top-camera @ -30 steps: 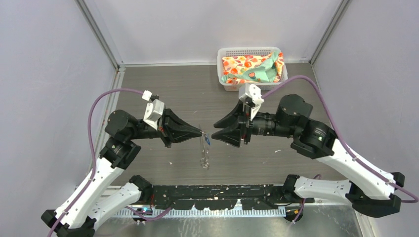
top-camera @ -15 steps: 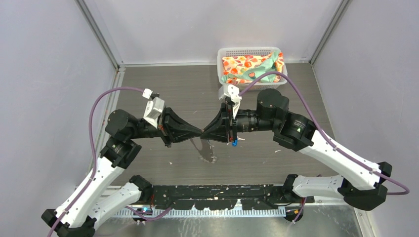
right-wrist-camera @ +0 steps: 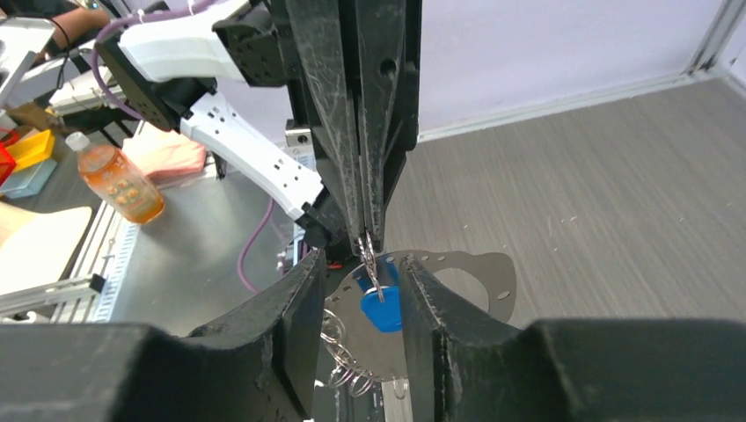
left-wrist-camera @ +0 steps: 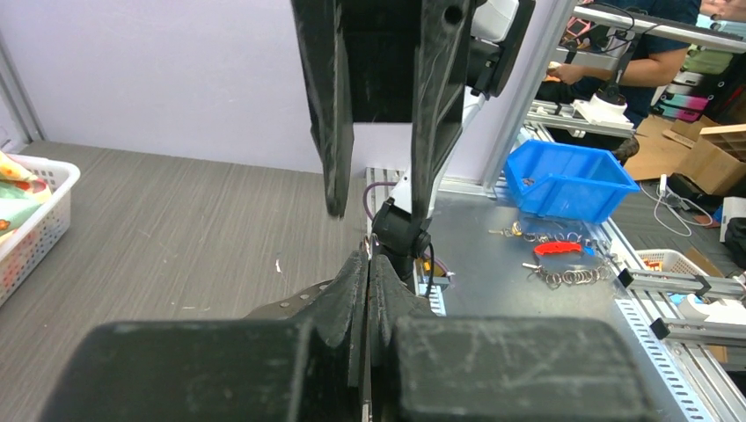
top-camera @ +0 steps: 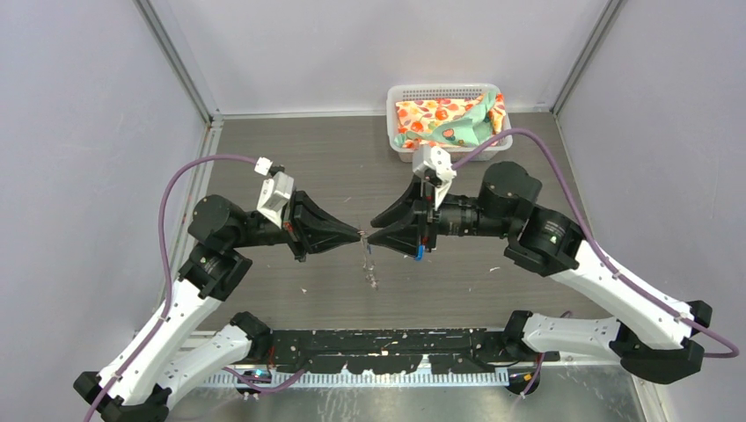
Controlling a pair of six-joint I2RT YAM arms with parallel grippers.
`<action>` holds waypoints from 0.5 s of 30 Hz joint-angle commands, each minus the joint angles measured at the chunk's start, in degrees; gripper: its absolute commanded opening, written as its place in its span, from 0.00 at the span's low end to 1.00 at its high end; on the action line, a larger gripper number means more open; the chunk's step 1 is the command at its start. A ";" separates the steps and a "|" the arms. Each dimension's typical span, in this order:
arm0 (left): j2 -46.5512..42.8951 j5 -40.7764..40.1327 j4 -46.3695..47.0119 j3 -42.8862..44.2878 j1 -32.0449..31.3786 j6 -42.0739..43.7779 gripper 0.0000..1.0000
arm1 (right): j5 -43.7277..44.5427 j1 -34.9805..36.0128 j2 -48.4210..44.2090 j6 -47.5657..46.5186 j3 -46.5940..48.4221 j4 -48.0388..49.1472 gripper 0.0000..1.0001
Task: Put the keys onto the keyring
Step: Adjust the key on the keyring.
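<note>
My left gripper [top-camera: 361, 234] is shut on the top of the flat metal keyring [top-camera: 369, 262], which hangs down from its tips. In the right wrist view the shut left fingertips [right-wrist-camera: 365, 236] pinch the keyring [right-wrist-camera: 370, 262], and one blue-headed key [right-wrist-camera: 382, 308] hangs on it, with silver coils [right-wrist-camera: 347, 356] below. My right gripper [top-camera: 373, 230] faces the left one, open, its fingers [right-wrist-camera: 299, 290] on either side of that key without gripping it. A small blue thing [top-camera: 420, 252] shows under the right gripper; I cannot tell if it is the second key.
A white plastic basket [top-camera: 444, 90] with patterned cloth stands at the back right of the grey table [top-camera: 290, 158]. Grey walls close in the sides. The black base rail [top-camera: 387, 347] runs along the near edge.
The right gripper moved in from the right and met the left gripper's tips half a second ago. It has since backed off a little and stands open. The hanging keyring swung slightly.
</note>
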 commanded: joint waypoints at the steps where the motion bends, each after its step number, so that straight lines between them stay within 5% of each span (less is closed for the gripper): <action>1: -0.84 -0.32 0.91 2.29 -0.01 0.27 0.00 | 1.75 -0.20 -2.47 0.48 0.50 4.28 0.42; 8: -0.69 -0.62 1.18 2.26 -0.04 0.29 0.00 | -0.27 -0.25 -0.11 0.46 2.44 1.51 0.42; 15: -0.84 -0.79 1.13 2.47 0.04 0.21 0.00 | -1.22 -0.20 1.05 0.61 2.46 2.05 0.28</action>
